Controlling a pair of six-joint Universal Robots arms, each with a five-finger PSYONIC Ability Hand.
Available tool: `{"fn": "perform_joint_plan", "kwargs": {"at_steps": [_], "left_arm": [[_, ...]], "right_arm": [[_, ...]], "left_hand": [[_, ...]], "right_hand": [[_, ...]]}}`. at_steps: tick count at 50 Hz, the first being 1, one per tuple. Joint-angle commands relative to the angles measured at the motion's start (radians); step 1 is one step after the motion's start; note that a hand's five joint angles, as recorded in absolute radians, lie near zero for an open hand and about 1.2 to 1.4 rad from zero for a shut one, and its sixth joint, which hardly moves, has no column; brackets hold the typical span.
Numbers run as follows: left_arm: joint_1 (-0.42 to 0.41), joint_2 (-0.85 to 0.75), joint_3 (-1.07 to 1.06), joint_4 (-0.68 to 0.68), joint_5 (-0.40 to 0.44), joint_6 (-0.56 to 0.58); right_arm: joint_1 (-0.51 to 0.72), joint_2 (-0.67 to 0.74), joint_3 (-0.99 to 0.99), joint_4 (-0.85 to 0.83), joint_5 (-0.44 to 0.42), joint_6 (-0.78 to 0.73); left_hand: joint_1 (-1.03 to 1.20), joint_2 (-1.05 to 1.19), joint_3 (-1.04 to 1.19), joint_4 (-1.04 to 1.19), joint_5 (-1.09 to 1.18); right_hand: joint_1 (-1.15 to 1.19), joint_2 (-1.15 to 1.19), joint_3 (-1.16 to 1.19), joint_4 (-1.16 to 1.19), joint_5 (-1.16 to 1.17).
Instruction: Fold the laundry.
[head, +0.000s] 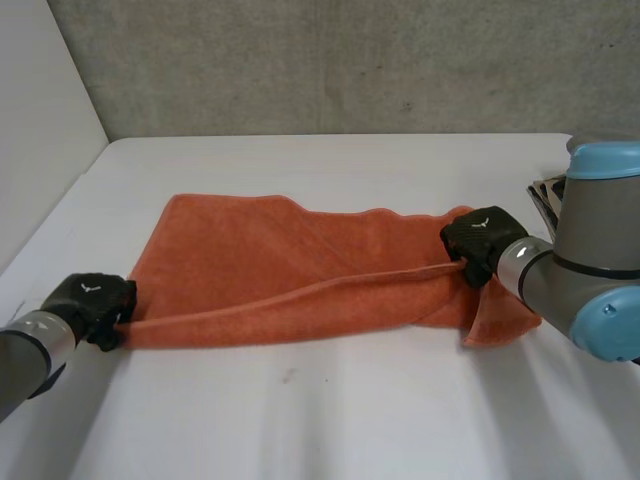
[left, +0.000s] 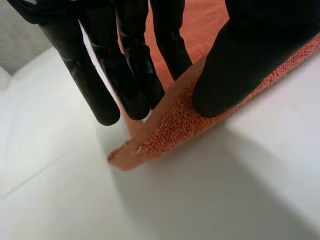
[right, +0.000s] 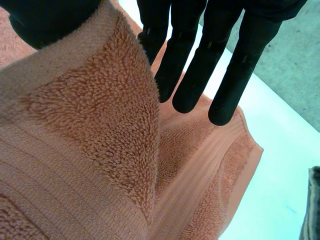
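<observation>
**Both hands pinch one edge of an orange towel**

At the left, the left hand (head: 92, 305) sits low over the flat white table (head: 330, 420), at the near left corner of the orange terry-cloth towel (head: 270, 265). In the left wrist view the towel's (left: 170, 130) hemmed edge runs between the nearly straight fingers (left: 135, 80) and the thumb (left: 235, 65). They close on it from opposite sides in a pinch. The tip of the corner pokes out past the fingertips; I cannot tell whether it touches the table (left: 225, 190).

Across the middle, the towel lies spread on the table with its long side running left to right and its far edge flat. A hem stretches as a straight raised line from one hand to the other, with cloth on both sides of it.

At the right, the right hand (head: 480, 240) is at the towel's right end, and a loose corner lies just beyond it beside the right arm (head: 590, 290). In the right wrist view a raised fold of the towel (right: 90, 140) stands between the thumb (right: 50, 20) and the straight fingers (right: 200, 60), held between them. The fingertips hover over a lower layer of cloth lying flat on the table (right: 280, 170).

A grey concrete wall (head: 330, 65) stands behind the table.
</observation>
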Motion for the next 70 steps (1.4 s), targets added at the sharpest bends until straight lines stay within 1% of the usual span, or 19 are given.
{"fn": "perform_joint_plan", "kwargs": {"at_steps": [1,5,6,8,10,13,17,21,28,34,36,39,42,47,57,63,66,68,70], "left_arm": [[0.009,0.165,-0.035,-0.037,0.0,-0.015],[0.013,0.265,-0.045,-0.17,0.059,0.015],[0.021,0.294,-0.044,-0.253,0.079,0.053],[0.035,0.314,-0.041,-0.331,0.09,0.11],[0.065,0.313,-0.044,-0.434,0.092,0.205],[0.084,0.285,-0.035,-0.456,0.089,0.274],[0.05,0.178,0.01,-0.367,0.07,0.305],[-0.072,0.026,0.146,-0.153,0.021,0.241],[-0.142,-0.092,0.451,0.208,-0.095,0.076],[-0.139,-0.095,0.721,0.562,-0.23,-0.162],[-0.139,-0.095,0.764,0.61,-0.255,-0.205],[-0.142,-0.088,0.811,0.564,-0.255,-0.241],[-0.139,-0.083,0.792,0.489,-0.22,-0.242],[-0.119,-0.065,0.684,0.426,-0.2,-0.241],[-0.094,-0.077,0.348,0.452,-0.177,-0.229],[-0.091,-0.123,0.2,0.535,-0.149,-0.199],[-0.091,-0.14,0.157,0.582,-0.138,-0.195],[-0.093,-0.144,0.143,0.607,-0.132,-0.195],[-0.091,-0.144,0.134,0.618,-0.132,-0.195]], "right_arm": [[-0.009,-0.087,0.033,0.089,-0.019,-0.033],[-0.027,-0.15,0.093,0.292,-0.062,-0.191],[-0.041,-0.168,0.133,0.395,-0.077,-0.301],[-0.057,-0.179,0.171,0.469,-0.086,-0.395],[-0.078,-0.186,0.208,0.523,-0.097,-0.523],[-0.083,-0.174,0.214,0.494,-0.089,-0.553],[-0.064,-0.107,0.158,0.397,-0.066,-0.523],[-0.034,-0.01,0.012,0.27,-0.044,-0.428],[-0.008,0.068,-0.271,0.082,-0.001,-0.294],[-0.018,-0.004,-0.405,-0.325,0.016,-0.181],[-0.018,-0.031,-0.384,-0.452,-0.003,-0.141],[-0.024,-0.076,-0.318,-0.687,-0.097,-0.049],[-0.032,-0.073,-0.312,-0.671,-0.158,-0.021],[-0.037,-0.042,-0.329,-0.543,-0.191,-0.016],[-0.038,0.099,-0.271,-0.321,-0.275,-0.021],[-0.037,0.203,-0.224,-0.288,-0.266,-0.027],[-0.046,0.248,-0.22,-0.279,-0.215,-0.015],[-0.052,0.269,-0.218,-0.275,-0.172,0.007],[-0.057,0.275,-0.217,-0.27,-0.131,0.045]], "left_hand": [[0.228,0.202,0.208,0.199,0.236],[0.228,0.202,0.208,0.199,0.236],[0.228,0.202,0.208,0.199,0.236],[0.228,0.202,0.208,0.199,0.236],[0.228,0.202,0.208,0.199,0.236],[0.228,0.202,0.208,0.199,0.236],[0.228,0.202,0.208,0.199,0.236],[0.228,0.202,0.208,0.199,0.236],[0.228,0.202,0.208,0.199,0.236],[0.228,0.202,0.208,0.199,0.236],[0.228,0.202,0.208,0.199,0.236],[0.228,0.202,0.208,0.199,0.236],[0.228,0.202,0.208,0.199,0.236],[0.228,0.202,0.208,0.199,0.236],[0.228,0.202,0.208,0.199,0.236],[0.228,0.202,0.208,0.199,0.236],[0.228,0.202,0.208,0.199,0.236],[0.228,0.202,0.208,0.199,0.236],[0.228,0.202,0.208,0.199,0.236]], "right_hand": [[0.287,0.216,0.202,0.196,0.189],[0.287,0.216,0.202,0.196,0.189],[0.287,0.216,0.202,0.196,0.189],[0.287,0.216,0.202,0.196,0.189],[0.287,0.216,0.202,0.196,0.189],[0.287,0.216,0.202,0.196,0.189],[0.287,0.216,0.202,0.196,0.189],[0.287,0.216,0.202,0.196,0.189],[0.287,0.216,0.202,0.196,0.189],[0.287,0.216,0.202,0.196,0.189],[0.287,0.216,0.202,0.196,0.189],[0.287,0.216,0.202,0.196,0.189],[0.287,0.216,0.202,0.196,0.189],[0.287,0.216,0.202,0.196,0.189],[0.287,0.216,0.202,0.196,0.189],[0.287,0.216,0.202,0.196,0.189],[0.135,0.063,0.05,0.044,0.037],[-0.187,-0.259,-0.272,-0.278,-0.285],[-0.361,-0.433,-0.446,-0.452,-0.459]]}}
